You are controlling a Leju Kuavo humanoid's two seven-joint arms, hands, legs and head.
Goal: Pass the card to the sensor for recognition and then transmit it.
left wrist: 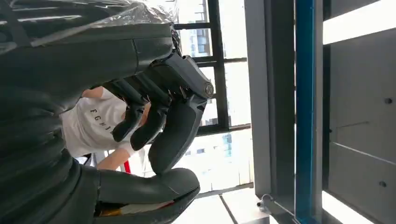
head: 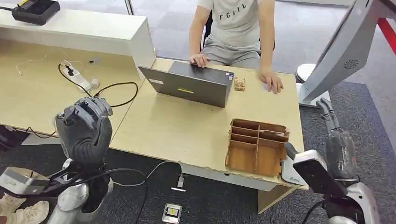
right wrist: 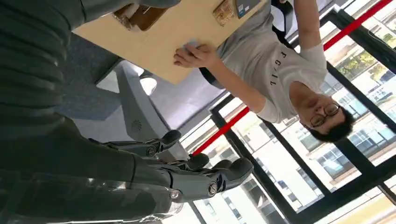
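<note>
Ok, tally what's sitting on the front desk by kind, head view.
Laptop: 1
Wooden divider tray: 1
Small wooden block: 1
White device at the desk edge: 1
Total: 4

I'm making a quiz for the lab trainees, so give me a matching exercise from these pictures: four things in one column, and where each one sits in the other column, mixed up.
Things:
1. laptop
2. wooden tray
3. power strip
4. left hand

Places:
A. at the desk's near right corner
B. raised in front of the desk's near edge, fingers curled
C. on the lower desk at the left, with a black cable
D. in front of the seated person

Pairs: 1-D, 2-A, 3-C, 4-B
</note>
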